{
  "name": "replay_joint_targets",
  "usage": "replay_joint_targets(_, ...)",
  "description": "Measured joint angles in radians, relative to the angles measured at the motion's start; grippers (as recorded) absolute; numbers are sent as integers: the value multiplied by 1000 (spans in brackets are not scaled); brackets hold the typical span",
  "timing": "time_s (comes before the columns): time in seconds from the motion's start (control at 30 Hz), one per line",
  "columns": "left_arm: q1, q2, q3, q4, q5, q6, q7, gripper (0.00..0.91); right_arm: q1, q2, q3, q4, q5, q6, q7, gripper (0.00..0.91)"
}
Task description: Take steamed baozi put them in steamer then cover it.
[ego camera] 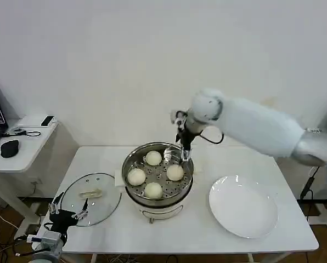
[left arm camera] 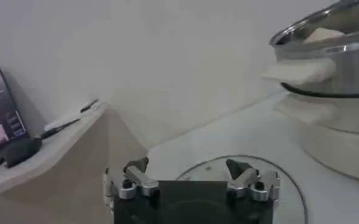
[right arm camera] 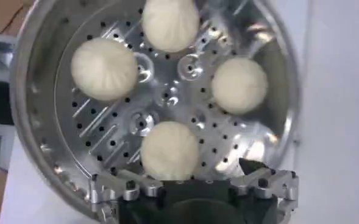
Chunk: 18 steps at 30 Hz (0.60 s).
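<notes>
**Four buns in the pot, lid on the table**

My right gripper (ego camera: pixel 184 149) hangs at frame centre, over the far rim of the round shiny steel steamer (ego camera: pixel 131 164), fingers spread wide and empty. Four cream-white steamed baozi (ego camera: pixel 153 190) sit on its perforated tray. My left gripper (ego camera: pixel 69 210), also spread, waits lower left by the clear glass cover (ego camera: pixel 106 200).

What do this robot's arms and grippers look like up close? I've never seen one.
The right arm is a thick, smooth white shell with a rounded wrist joint, a thin black cable looping beside it. The right gripper and the left gripper are alike: a black body with two short black fingers on silver metal brackets held by small bolts. No markings are visible.
</notes>
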Motion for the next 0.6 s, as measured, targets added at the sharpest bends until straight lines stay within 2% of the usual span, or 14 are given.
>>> replay_joint_targets(0.1, -7, -8, 0, 2, -9, -6, -4, 907, -28, -60, 98, 32, 33, 34, 51, 907)
replay_joint_targets(0.17, -7, -14, 0, 3, -18, -7, -5, 907, -54, -99, 168, 52, 65, 67, 110, 907)
replay_joint_targets(0.37, 6, -16, 6, -8, -30, -16, 3, 907, -191, -215, 401, 138, 174, 172, 340, 907)
replay_joint_targets(0.5, 13, -19, 2, -13, -37, -22, 10, 907, -342, -284, 590, 219, 236, 224, 500, 907)
replay_joint_targets(0.6, 19, -20, 1, -21, -43, -24, 14, 907, -489, -314, 751, 283, 266, 255, 601, 907)
